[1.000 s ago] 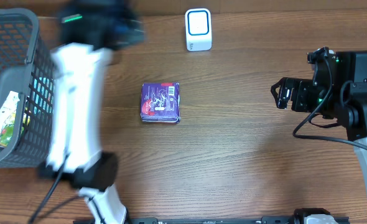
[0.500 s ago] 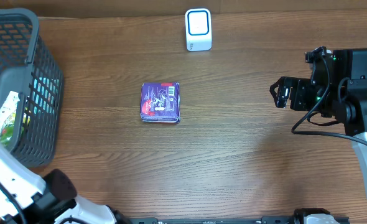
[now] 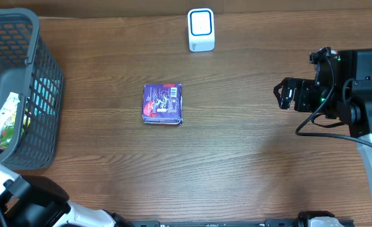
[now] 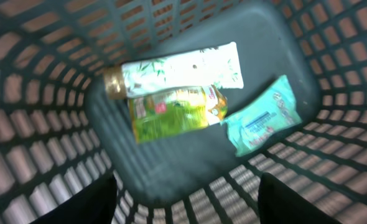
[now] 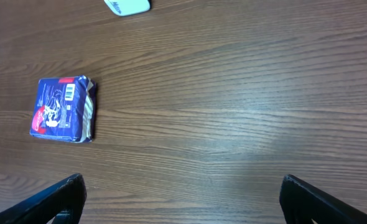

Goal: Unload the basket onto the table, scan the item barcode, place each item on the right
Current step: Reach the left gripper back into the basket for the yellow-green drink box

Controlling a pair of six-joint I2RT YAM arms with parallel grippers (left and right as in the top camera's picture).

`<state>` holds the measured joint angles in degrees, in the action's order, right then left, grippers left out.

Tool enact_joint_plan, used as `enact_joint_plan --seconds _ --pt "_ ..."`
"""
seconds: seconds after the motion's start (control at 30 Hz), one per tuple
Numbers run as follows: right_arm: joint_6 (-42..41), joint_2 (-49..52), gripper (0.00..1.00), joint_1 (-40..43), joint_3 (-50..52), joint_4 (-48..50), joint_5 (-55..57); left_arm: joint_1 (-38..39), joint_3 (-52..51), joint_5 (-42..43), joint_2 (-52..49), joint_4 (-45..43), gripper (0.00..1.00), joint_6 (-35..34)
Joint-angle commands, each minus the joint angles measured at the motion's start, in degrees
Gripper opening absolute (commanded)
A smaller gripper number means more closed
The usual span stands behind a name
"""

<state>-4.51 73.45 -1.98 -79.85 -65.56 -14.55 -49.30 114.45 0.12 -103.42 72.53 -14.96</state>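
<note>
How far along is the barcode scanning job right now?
No finished scan shows: the purple packet lies barcode-up on the table, apart from the white scanner. Nothing is in hand: the left gripper hangs open over the basket, the right gripper open and empty. Left: grasp an item and present its barcode to the scanner.

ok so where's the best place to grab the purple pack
Probably its two opposite side edges, coming straight down from above. The purple pack lies flat on the table with nothing beside it, barcode face up, so an edge pinch leaves the code uncovered.
</note>
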Motion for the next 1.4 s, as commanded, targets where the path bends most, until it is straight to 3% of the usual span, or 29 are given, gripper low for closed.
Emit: enact_joint_plan --seconds 0.0,0.17,0.33,0.47,0.7,1.13,1.23,1.3,1.37 --pt "-0.1 -0.1 1.00 -0.2 -1.5 0.6 0.5 0.3 -7.6 1.9 -0.1 -6.0 0.67 4.8" --pt "-0.1 -0.1 1.00 -0.2 -1.5 0.7 0.5 1.1 -16.7 1.5 -0.1 -17.3 0.73 11.8" --pt "-0.1 0.0 1.00 -0.2 -1.5 0.7 0.5 1.1 -23.9 1.0 -0.1 -24.3 1.00 21.7" --pt "-0.1 0.0 1.00 -0.2 -1.5 0.7 0.5 1.4 -28.0 1.0 -0.1 -28.2 1.00 30.2" --pt "-0.1 0.2 1.00 -0.2 -1.5 0.7 0.5 1.4 -32.9 0.9 -1.7 -34.2 1.00 37.0" --pt "-1.9 1.4 1.00 -0.2 -1.5 0.7 -0.2 1.5 -33.2 -0.5 -12.2 -40.7 0.99 37.3" --pt "-3.0 1.8 1.00 -0.2 -1.5 0.7 -0.2 1.6 -33.2 -0.1 -14.8 -40.5 0.86 37.1" --pt "-3.0 2.1 1.00 -0.2 -1.5 0.7 -0.2 1.7 -33.2 -0.1 -15.4 -40.4 0.59 36.9" --pt "-3.0 2.2 1.00 -0.2 -1.5 0.7 -0.2 1.8 -33.1 -0.1 -15.3 -40.4 0.22 36.3"
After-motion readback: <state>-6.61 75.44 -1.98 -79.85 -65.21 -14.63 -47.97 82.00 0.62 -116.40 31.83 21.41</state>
